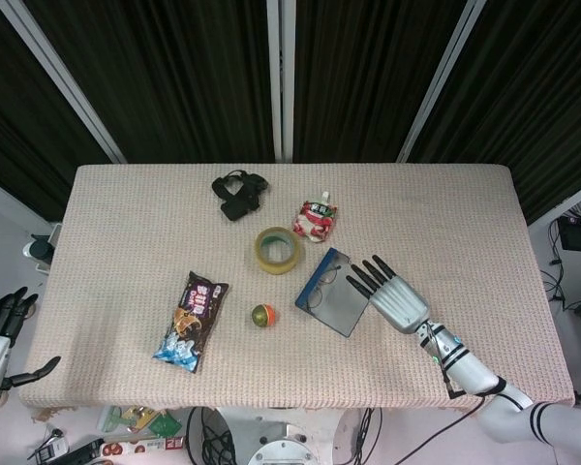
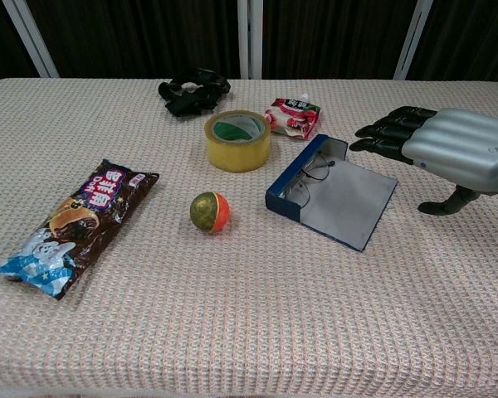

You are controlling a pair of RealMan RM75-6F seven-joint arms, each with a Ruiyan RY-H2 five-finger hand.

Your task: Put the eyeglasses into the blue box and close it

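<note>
Nearby, tape roll [image 1: 277, 250], ball [image 1: 262, 315] flank the blue box [image 1: 335, 299].

One blue box [image 2: 336, 199] (eyeglasses [image 2: 310, 176] inside), one tape roll [image 2: 237, 139], ball [image 2: 209, 211], snack bag [image 2: 76, 224], pouch [image 2: 293, 114], black strap [image 2: 192, 90].

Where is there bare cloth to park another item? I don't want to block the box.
Free: the wide stretch right of the blue box and right hand, and the front strip below the ball. Crowded: around the tape roll, pouch and box.
</note>
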